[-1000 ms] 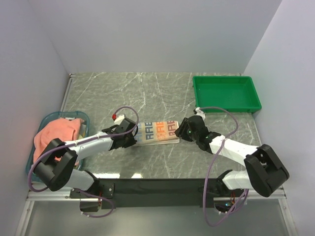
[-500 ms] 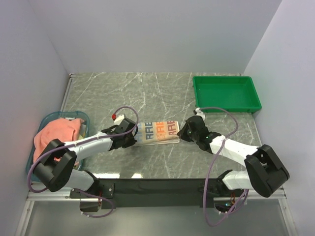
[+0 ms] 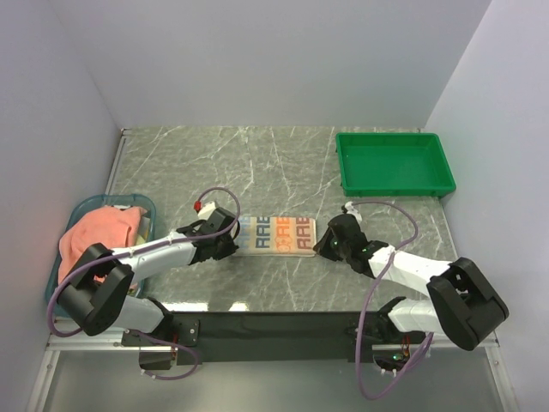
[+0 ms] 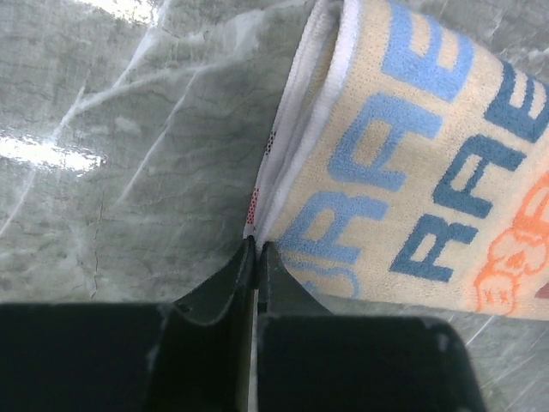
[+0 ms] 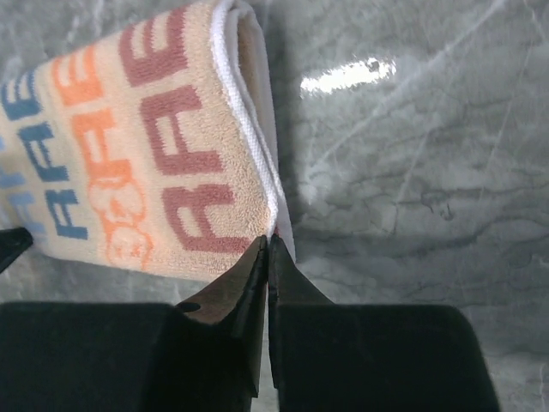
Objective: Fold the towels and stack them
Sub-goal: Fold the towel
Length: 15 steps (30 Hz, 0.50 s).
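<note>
A cream towel (image 3: 276, 236) with blue, orange and dark red letters lies folded on the marble table, near the middle. My left gripper (image 3: 230, 243) is shut, pinching the towel's near left corner; in the left wrist view the white hem (image 4: 283, 137) runs down into the closed fingertips of the gripper (image 4: 257, 245). My right gripper (image 3: 322, 246) is shut on the near right corner; in the right wrist view the folded edge (image 5: 257, 129) ends between its tips (image 5: 268, 240). A salmon-pink towel (image 3: 94, 232) is heaped in the basket at the left. No frog towel shows.
The blue basket (image 3: 144, 202) sits at the table's left edge, beside my left arm. A green plastic tray (image 3: 393, 163) stands at the back right. Grey walls close in the table on three sides.
The right gripper has drawn the towel's right end toward the front of the table. The towel now lies flatter and squarer. The right gripper moved nearer and slightly right.
</note>
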Tool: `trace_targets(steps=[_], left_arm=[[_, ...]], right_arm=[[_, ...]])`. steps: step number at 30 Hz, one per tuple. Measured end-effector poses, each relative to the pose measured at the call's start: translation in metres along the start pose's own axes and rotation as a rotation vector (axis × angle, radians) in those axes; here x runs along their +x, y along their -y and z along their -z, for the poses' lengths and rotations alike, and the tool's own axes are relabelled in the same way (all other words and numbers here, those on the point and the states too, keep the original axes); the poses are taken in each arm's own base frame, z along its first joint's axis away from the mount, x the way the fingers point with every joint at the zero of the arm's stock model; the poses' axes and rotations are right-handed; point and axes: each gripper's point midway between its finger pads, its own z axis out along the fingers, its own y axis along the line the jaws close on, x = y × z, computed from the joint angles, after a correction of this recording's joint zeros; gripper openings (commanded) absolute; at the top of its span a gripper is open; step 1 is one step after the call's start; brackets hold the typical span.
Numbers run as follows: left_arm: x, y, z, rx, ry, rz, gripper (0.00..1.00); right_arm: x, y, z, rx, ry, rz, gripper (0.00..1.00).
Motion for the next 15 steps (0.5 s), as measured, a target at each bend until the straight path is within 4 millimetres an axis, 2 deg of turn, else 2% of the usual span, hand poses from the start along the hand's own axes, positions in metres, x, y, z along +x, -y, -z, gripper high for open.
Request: trace_targets(steps=[1, 3, 4, 6, 7, 9, 10, 13, 15], left_arm=[[0.0, 0.0, 0.0, 0.001, 0.0, 0.002, 0.06], [0.0, 0.0, 0.0, 0.001, -0.001, 0.004, 0.09], [0.0, 0.001, 0.0, 0.002, -0.001, 0.006, 0.15], [0.0, 0.0, 0.002, 0.003, -0.001, 0.01, 0.25], [0.0, 0.0, 0.003, 0.003, 0.0, 0.012, 0.37], [-0.002, 0.001, 0.008, 0.012, 0.003, 0.007, 0.48], [-0.004, 0.002, 0.011, 0.021, 0.008, 0.007, 0.59], [-0.012, 0.008, 0.026, 0.054, 0.028, 0.005, 0.7], [-0.02, 0.016, 0.038, 0.082, 0.046, 0.011, 0.72]], right_arm=[[0.002, 0.001, 0.0, 0.001, -0.005, -0.004, 0.17], [0.003, 0.003, 0.0, 0.004, -0.007, -0.003, 0.22], [0.003, 0.003, 0.0, 0.003, -0.006, -0.003, 0.3], [0.001, 0.003, 0.003, 0.004, 0.001, 0.004, 0.36], [-0.001, 0.002, 0.006, 0.001, 0.008, 0.006, 0.43], [-0.006, -0.001, 0.013, -0.016, 0.03, 0.014, 0.47], [-0.009, -0.004, 0.018, -0.029, 0.042, 0.018, 0.51], [-0.02, -0.016, 0.031, -0.08, 0.084, 0.026, 0.53], [-0.028, -0.026, 0.039, -0.125, 0.114, 0.026, 0.52]])
